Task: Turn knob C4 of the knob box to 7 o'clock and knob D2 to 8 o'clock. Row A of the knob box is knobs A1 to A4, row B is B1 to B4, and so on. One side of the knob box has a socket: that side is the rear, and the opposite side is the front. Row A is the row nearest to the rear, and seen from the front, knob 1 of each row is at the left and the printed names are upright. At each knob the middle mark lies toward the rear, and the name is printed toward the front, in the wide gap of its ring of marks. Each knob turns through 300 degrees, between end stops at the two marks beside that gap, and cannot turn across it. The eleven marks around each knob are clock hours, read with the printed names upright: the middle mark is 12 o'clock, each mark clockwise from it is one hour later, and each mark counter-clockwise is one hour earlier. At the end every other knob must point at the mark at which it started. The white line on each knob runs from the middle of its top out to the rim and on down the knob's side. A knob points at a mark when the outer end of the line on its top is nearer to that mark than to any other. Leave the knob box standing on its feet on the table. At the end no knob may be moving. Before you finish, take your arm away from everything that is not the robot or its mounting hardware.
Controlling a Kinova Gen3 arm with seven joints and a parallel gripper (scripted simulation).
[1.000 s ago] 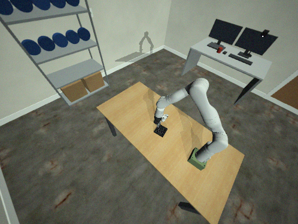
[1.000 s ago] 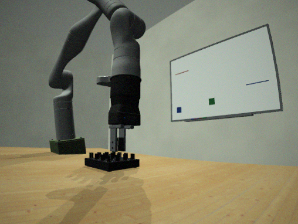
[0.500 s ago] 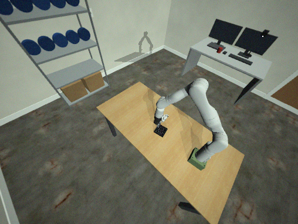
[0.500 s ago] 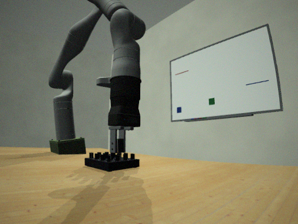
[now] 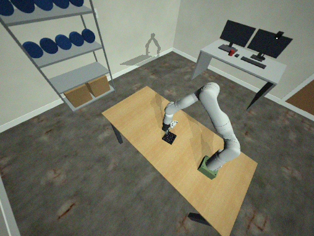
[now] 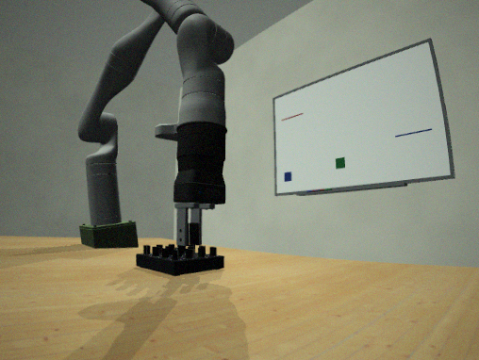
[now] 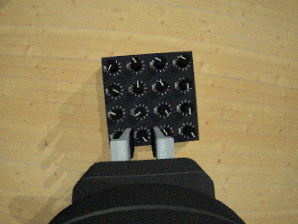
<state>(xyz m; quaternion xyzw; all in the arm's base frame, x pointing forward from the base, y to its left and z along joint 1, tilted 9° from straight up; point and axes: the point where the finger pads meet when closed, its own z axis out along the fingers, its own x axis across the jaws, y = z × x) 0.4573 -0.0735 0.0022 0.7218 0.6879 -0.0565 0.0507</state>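
Knob C4 (image 7: 142, 135) is in the knob box (image 5: 168, 138) (image 6: 176, 268) (image 7: 150, 101), in the row along the lower edge of the wrist view, second from the left; I count it so because the names are printed on the left side of the knobs, which makes that side the front. From my end effector (image 5: 167, 133) (image 6: 188, 245) (image 7: 142, 138), this knob lies below and between the two fingers, and I judge it nearly centred. My fingers are partly spread and pinch nothing: one stands to the front, by knob D4 (image 7: 118, 134), the other to the rear, by knob B4 (image 7: 166, 131). So my closing direction goes from front to rear, and the line on C4 points obliquely to it, toward the rear and the right side of the box. In the exterior view the fingertips are close to the height of the knob tops. I think the coming move is a small straight descent, then closing, then a long counter-clockwise turn, with care that neither finger rubs a neighbour. Knob D2 (image 7: 116, 90) lies farther away, in the front row toward its left end, and should wait for later. The box rests on the bench (image 5: 133, 114) (image 6: 330, 311) (image 7: 240, 100).
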